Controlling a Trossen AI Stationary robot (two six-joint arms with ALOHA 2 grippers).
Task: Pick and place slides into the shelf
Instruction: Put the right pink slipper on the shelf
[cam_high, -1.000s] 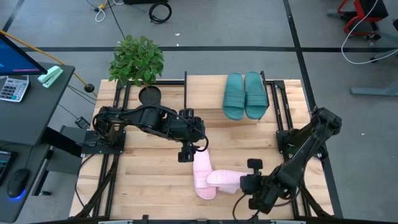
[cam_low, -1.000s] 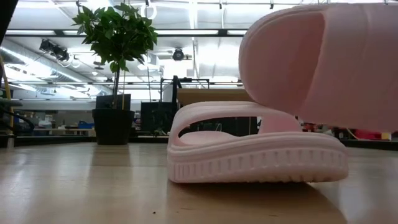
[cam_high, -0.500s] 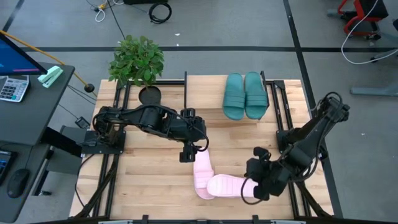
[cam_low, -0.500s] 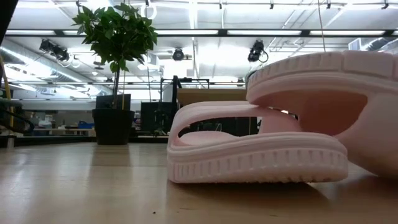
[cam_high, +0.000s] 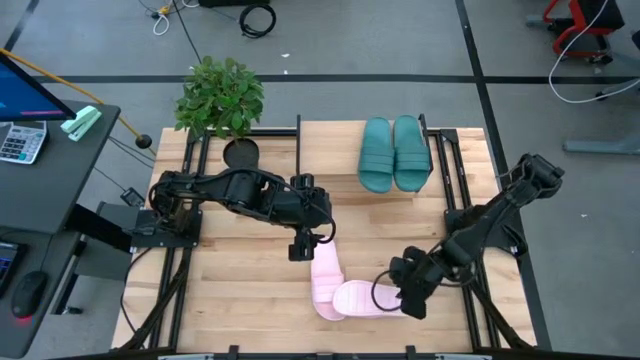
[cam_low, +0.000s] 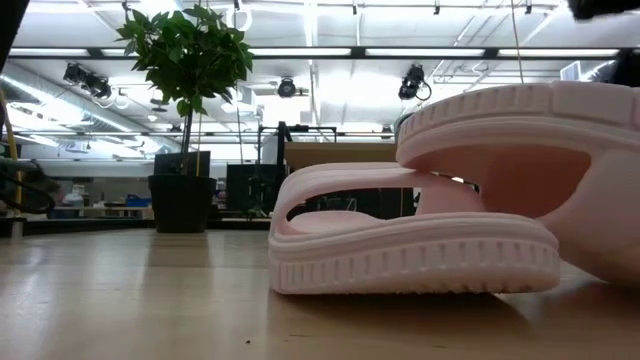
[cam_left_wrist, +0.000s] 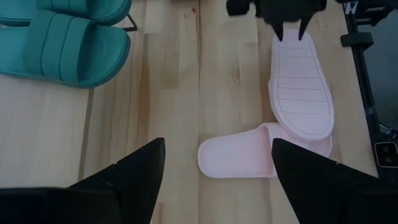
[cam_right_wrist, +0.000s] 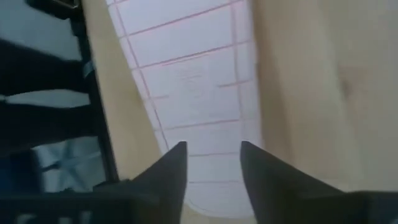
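Two matte-black jointed arms, looped black cables, tapered dark fingers (cam_left_wrist: 134, 177).

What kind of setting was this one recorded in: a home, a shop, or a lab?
Most likely a robotics lab or workshop. The low view shows ceiling strip lights over an open hall; the high view shows a grey floor with loose cables and a desk with a calculator beside the wooden table.

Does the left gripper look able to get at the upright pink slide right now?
Probably yes: the left gripper, open, hovers beside the upright pink slide; only its far end is overlapped by the flipped slide.
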